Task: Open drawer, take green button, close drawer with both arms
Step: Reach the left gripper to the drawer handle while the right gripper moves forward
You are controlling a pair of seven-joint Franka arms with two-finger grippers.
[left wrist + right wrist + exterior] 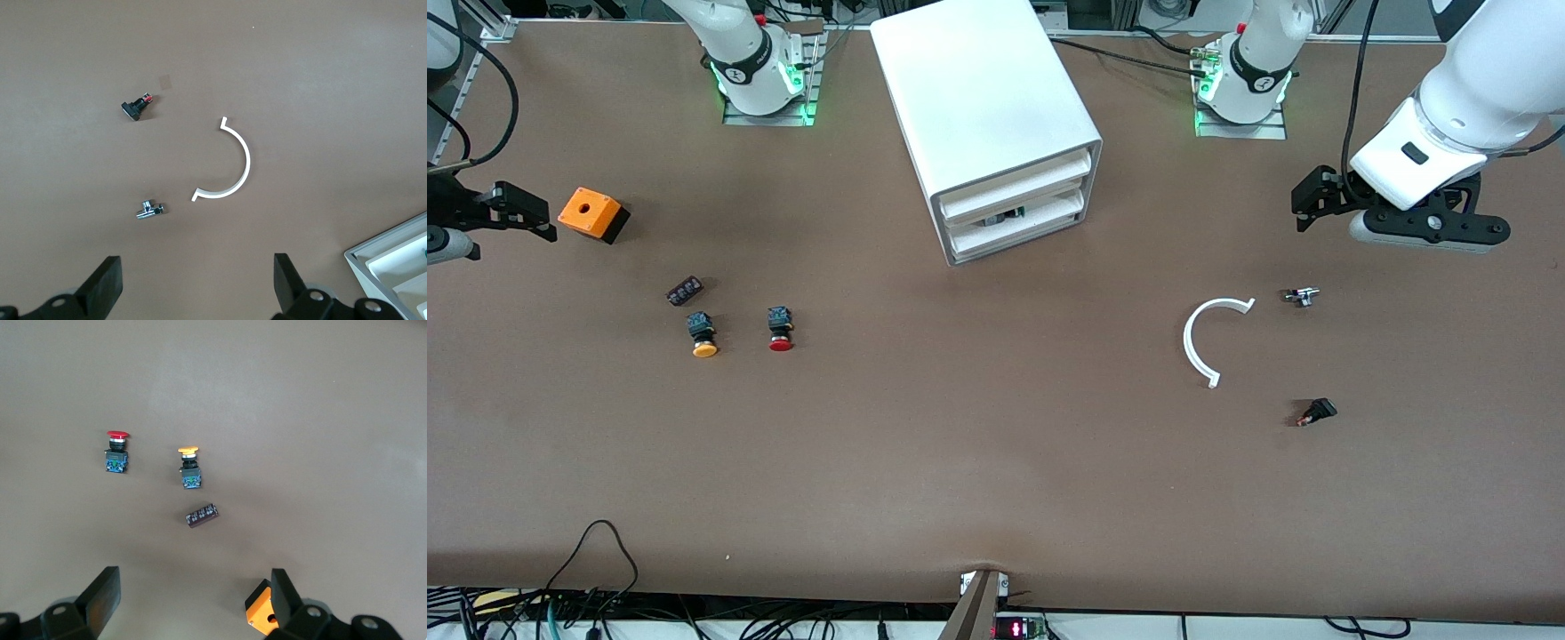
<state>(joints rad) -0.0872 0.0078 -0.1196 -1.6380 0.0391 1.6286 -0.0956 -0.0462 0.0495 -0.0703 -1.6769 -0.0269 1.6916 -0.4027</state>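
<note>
1. The left gripper (pixel 1316 203) (pixel 197 280) has its jaws spread wide, with nothing between them. It hangs over bare table (pixel 996 462) at about 2 o'clock from the table's middle in the front view, at the left arm's end.
2. The right gripper (pixel 516 209) (pixel 193 593) also has its jaws wide apart and empty. It hangs at about 10 o'clock from the table's middle, at the right arm's end.
3. Near the left gripper we note a small metal part (pixel 1301 296) (pixel 149 211), a white arc (pixel 1209 338) (pixel 233 163) at 8 o'clock from that part, and a small black part (pixel 1316 412) (pixel 137 107) at 6 o'clock from it. All three lie apart.
4. An orange box (pixel 590 213) (pixel 260 613) lies just beside the right gripper.
5. At 5 o'clock from the box lies a dark block (pixel 685 291) (pixel 202 515). The orange-yellow-capped button (pixel 703 335) (pixel 189 465) and the red-capped button (pixel 780 329) (pixel 117 452) lie nearer the front camera.
6. The cabinet (pixel 987 89) stands at 12 o'clock from the table's middle.
7. The drawer (pixel 1016 240), the lowest front, sits pushed in, well apart from both grippers.
8. The button: we see only a dark thing with a green speck (pixel 1007 216) in a gap between fronts. We cannot tell whether that is it.
</note>
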